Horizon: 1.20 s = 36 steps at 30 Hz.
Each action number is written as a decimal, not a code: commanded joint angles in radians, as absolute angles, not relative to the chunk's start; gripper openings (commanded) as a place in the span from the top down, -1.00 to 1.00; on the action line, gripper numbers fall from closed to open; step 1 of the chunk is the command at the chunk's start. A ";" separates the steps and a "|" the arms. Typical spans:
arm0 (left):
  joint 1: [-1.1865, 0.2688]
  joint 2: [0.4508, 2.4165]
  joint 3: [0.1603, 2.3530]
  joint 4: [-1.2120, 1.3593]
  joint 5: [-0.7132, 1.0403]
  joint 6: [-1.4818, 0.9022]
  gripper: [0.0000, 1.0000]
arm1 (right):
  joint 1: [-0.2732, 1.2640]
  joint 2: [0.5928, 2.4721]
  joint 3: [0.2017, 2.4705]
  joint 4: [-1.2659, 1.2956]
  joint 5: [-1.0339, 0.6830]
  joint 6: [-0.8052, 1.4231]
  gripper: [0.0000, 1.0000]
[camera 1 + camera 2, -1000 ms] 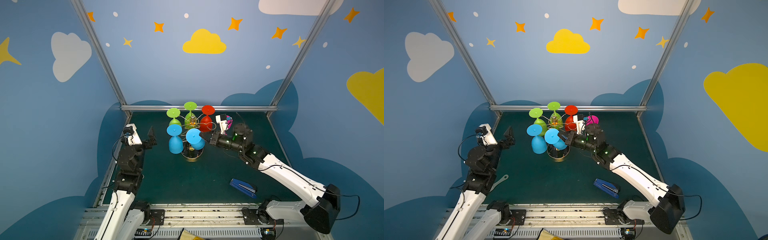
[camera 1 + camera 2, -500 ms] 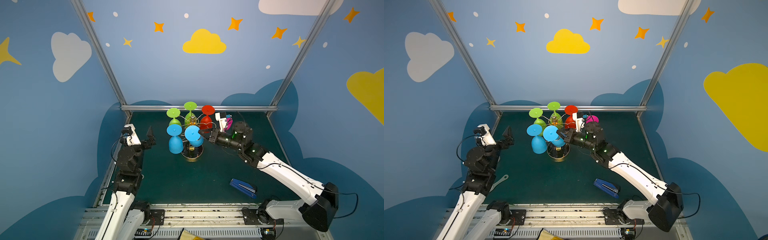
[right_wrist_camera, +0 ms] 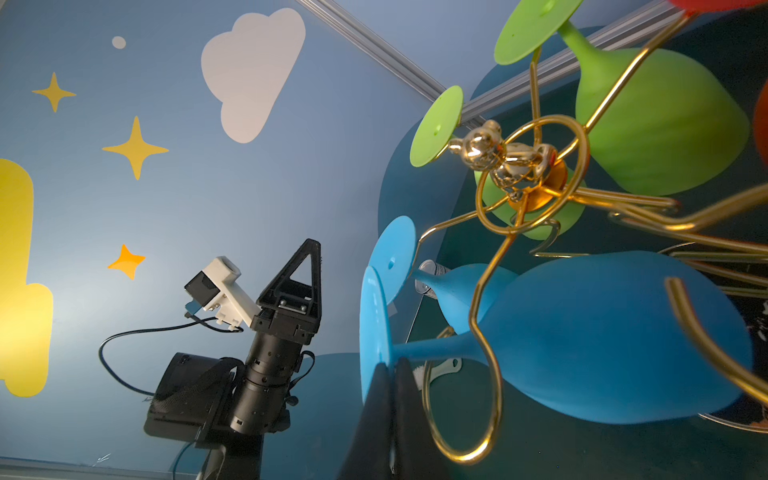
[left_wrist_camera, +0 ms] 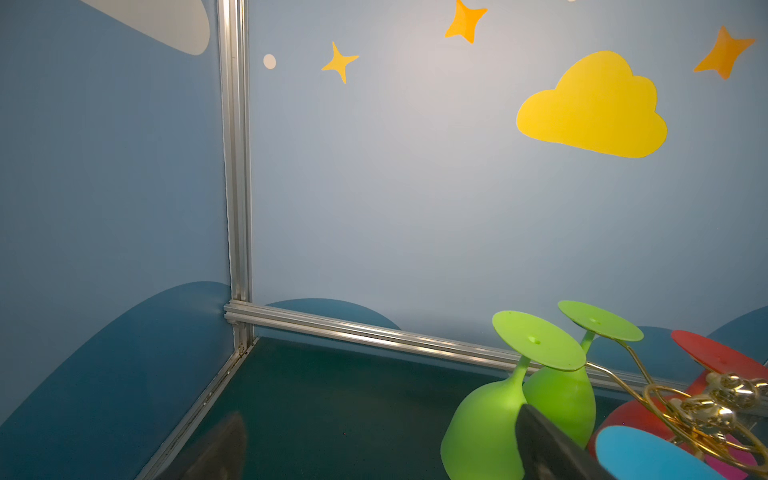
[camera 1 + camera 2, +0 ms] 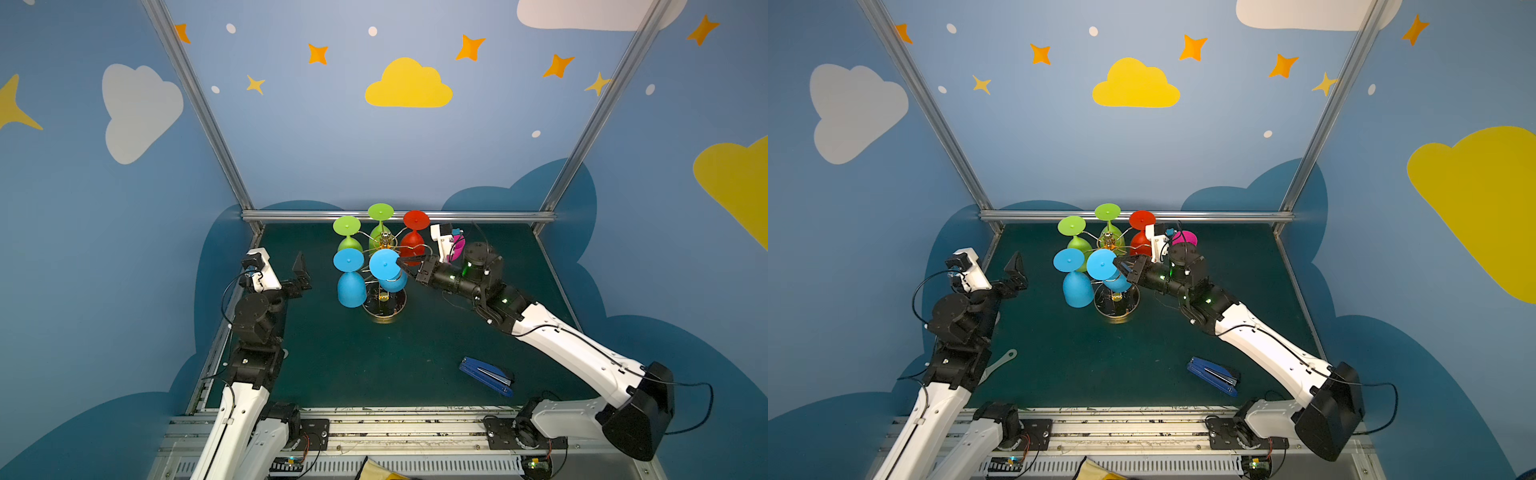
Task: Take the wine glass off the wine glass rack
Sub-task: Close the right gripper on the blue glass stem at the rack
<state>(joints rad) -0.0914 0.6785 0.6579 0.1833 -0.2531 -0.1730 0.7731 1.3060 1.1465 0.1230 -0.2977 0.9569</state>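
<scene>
Both top views: five glasses on wine glass rack (image 5: pixel 385 242), mid-table: two green (image 5: pixel 346 226) (image 5: pixel 380 212), two blue, one red (image 5: pixel 416 220). Closed right gripper (image 5: pixel 400 262), tips against nearer blue wine glass (image 5: pixel 384 264) foot.
Left wrist: left gripper (image 4: pixel 374 419) spread wide.
Right wrist: same glass hanging from rack.

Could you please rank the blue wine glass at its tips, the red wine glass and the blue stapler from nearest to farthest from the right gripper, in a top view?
1. blue wine glass: foot pinched in the right gripper.
2. red wine glass: hanging on the rack just behind the gripper.
3. blue stapler: lying front right, clearly farthest.
</scene>
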 commanded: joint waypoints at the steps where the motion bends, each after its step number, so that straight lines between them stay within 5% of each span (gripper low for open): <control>1: -0.087 0.671 0.657 0.189 -0.240 -0.183 -0.99 | 0.771 1.313 1.190 0.144 -0.262 0.933 1.00; 36: -0.056 0.666 0.655 0.193 -0.220 -0.206 -0.99 | 0.814 1.353 1.250 0.067 -0.316 0.888 1.00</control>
<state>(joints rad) -0.0608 0.6785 0.6579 0.1829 -0.2314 -0.1955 0.8005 1.3926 1.2213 0.0849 -0.2977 0.9157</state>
